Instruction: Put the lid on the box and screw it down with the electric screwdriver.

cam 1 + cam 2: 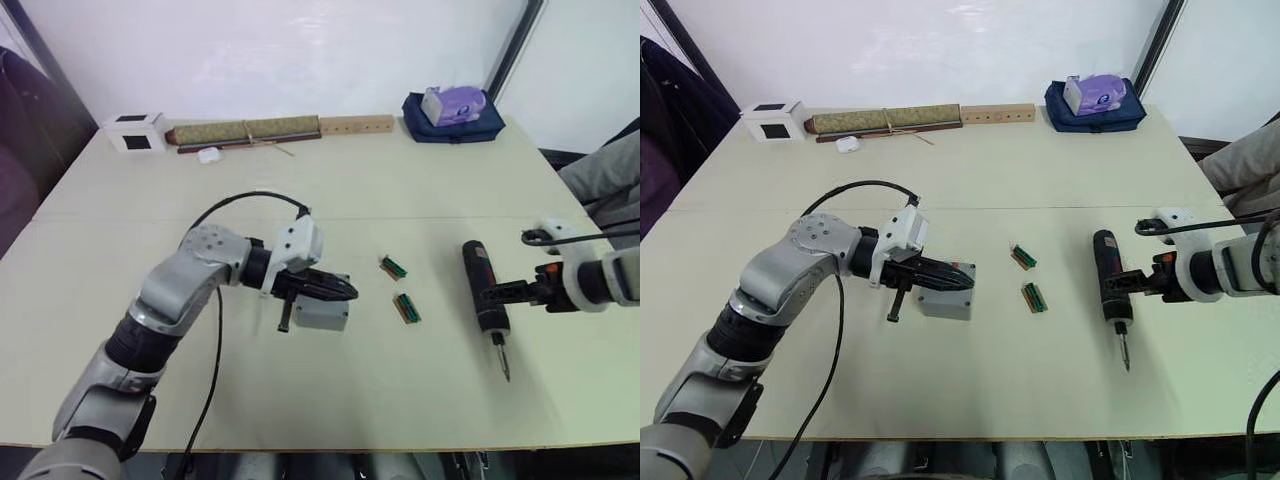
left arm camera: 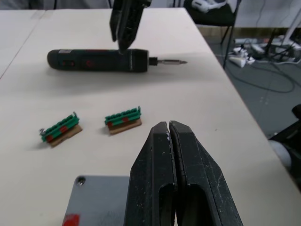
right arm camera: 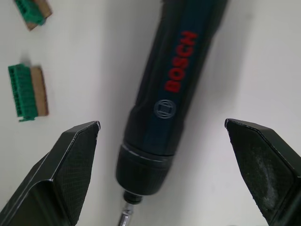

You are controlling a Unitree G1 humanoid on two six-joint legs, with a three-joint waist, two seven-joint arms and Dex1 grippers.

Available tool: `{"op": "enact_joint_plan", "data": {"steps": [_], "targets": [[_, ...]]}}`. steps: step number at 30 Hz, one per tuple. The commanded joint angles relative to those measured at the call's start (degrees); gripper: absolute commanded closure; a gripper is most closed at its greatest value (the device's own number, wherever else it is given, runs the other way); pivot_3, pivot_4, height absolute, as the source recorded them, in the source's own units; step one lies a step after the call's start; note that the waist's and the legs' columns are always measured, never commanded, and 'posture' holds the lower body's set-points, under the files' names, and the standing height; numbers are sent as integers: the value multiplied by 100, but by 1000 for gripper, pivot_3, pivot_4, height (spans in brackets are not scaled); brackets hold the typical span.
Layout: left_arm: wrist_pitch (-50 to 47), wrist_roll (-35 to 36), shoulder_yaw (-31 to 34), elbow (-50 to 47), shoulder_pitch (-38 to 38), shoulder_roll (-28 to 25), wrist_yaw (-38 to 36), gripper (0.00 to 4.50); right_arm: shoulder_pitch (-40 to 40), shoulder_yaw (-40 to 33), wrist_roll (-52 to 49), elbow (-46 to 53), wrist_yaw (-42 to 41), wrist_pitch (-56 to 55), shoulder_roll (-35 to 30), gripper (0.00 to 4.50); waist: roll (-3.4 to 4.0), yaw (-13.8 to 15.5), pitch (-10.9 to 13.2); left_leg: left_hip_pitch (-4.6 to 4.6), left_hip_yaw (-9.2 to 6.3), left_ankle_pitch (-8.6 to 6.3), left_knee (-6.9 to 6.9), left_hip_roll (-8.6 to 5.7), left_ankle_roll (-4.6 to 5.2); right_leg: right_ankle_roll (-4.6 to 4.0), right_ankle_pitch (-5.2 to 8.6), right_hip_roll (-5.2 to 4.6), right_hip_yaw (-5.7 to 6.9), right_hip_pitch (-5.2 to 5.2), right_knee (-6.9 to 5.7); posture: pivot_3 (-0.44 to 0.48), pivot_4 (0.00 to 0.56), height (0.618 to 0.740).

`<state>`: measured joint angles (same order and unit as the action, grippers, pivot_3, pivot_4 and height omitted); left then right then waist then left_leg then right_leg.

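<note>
Right gripper (image 3: 162, 134) is spread wide around the black pen-shaped electric screwdriver (image 1: 484, 287); it lies flat, bit toward the robot. Left gripper (image 2: 170, 136) is closed over the grey square lid (image 1: 322, 314).

Cream table (image 1: 420, 190): grey lid (image 1: 322, 313) under left gripper (image 1: 345, 290); electric screwdriver (image 1: 486, 290) below right gripper (image 3: 162, 141); green strips (image 1: 400, 290) between.

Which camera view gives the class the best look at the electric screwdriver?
The left wrist view: the electric screwdriver lies there whole, body and bit, on the table. The right wrist view shows its red lettering close up between the open right gripper fingers, but crops it. Both eye views show it whole but far off.
</note>
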<state>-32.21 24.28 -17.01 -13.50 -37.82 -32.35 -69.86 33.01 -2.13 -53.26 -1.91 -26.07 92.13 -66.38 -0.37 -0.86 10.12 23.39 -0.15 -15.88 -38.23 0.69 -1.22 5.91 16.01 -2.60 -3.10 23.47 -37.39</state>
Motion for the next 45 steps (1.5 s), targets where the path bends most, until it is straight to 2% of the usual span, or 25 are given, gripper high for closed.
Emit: {"op": "enact_joint_plan", "data": {"steps": [1, 12, 15, 16, 18, 20, 21, 25, 27, 30, 31, 34, 37, 42, 45], "targets": [[23, -14, 140, -205, 34, -109, 96, 4500, 93, 137, 97, -134, 52, 37, 51, 24, 0, 7, 0, 0, 0, 0, 0, 0, 0, 0, 0, -1, 0, 0, 0, 0, 150, 740], [-143, 74, 255, -205, 181, -190, 384, 4500, 133, 762, 927, -403, -264, -96, 426, 24, -10, -9, -5, -1, -4, 0, -1, 1, 0, 0, 0, 2, 5, -3, 3, 0, 150, 740], [-211, 100, 321, -215, 248, -178, 504, 4500, 78, 1102, 1244, -255, -329, -302, 433, 701, -30, -13, -17, -4, -6, 0, -2, 2, 0, 0, 0, 3, 6, -7, 3, 0, 150, 740], [-218, 85, 334, -205, 267, -179, 543, 4500, 64, 1138, 1302, -209, -361, -318, 453, 1113, -42, -13, -25, -4, -6, 0, -2, 2, 0, 0, 0, 3, 6, -8, 3, 0, 150, 740], [-235, 66, 353, -195, 289, -181, 584, 4500, 48, 1148, 1398, -161, -434, -317, 484, 1650, -56, -10, -33, -6, -8, 0, -4, 5, 0, 0, 0, 3, 7, -10, 3, 0, 150, 740], [-255, 75, 384, -191, 306, -183, 608, 4500, 14, 1121, 1476, -117, -484, -296, 511, 2451, -59, -6, -35, -5, -8, 0, -4, 7, 0, 0, 0, 2, 8, -11, 3, 0, 150, 740], [-258, 80, 408, -175, 306, -197, 614, 4500, -31, 1077, 1522, -97, -472, -270, 528, 2688, -61, -9, -36, -6, -8, 0, -4, 7, 0, 0, 0, 2, 8, -11, 3, 0, 150, 740], [-221, 47, 471, -20, 241, -267, 588, 4500, -239, 817, 1704, -59, -427, -278, 606, 2737, -75, -8, -44, -6, -11, 0, -4, 8, 0, 0, 0, 4, 10, -12, 3, 0, 150, 740], [-195, 39, 497, 87, 177, -306, 554, 4500, -221, 876, 1968, -33, -549, -831, 474, 2737, -79, -6, -47, -6, -11, 0, -4, 8, 0, 0, 0, 4, 11, -13, 3, 0, 150, 740], [-121, -27, 521, 407, 72, -398, 469, 4500, 333, 909, 2618, -285, -871, -2394, 302, 2737, -83, -46, -47, -8, -7, 0, -9, 6, 0, 1, -1, 2, 10, -16, 7, 0, 150, 740], [-95, -45, 527, 542, 46, -416, 442, 4500, 538, 692, 2633, -393, -903, -2754, 412, 2737, -75, -69, -41, -8, 4, 0, -10, 4, 0, 0, -3, 0, 6, -14, 14, 0, 150, 740], [61, -174, 539, 982, -25, -417, 422, 4500, 970, -708, 1870, -335, -757, -3165, 1251, 2737, -12, -161, -12, -6, 31, 1, -11, -2, -1, 19, -17, -6, -16, -3, 14, 0, 150, 740], [203, -354, 456, 1193, -109, -479, 326, 4500, 928, -1871, 1034, 379, -343, -2629, 2078, 2737, -12, -153, -12, 2, 17, 1, 1, 6, -1, 11, -13, 16, -19, 18, -7, 0, 150, 740], [125, -368, 446, 1253, -232, -483, 157, 4500, 493, -2384, 632, 1836, 631, -3007, 3485, 2737, -13, 5, -13, 21, -18, 1, 21, 24, -2, -29, 11, 21, 13, 35, -18, 0, 150, 740], [52, -380, 401, 1278, -312, -436, 90, 4500, 314, -2448, 138, 2356, 766, -3174, 4124, 2737, -11, 19, -13, 53, -8, 6, 1, 10, -11, -23, 8, -8, 9, 67, -39, 0, 150, 740]]}}
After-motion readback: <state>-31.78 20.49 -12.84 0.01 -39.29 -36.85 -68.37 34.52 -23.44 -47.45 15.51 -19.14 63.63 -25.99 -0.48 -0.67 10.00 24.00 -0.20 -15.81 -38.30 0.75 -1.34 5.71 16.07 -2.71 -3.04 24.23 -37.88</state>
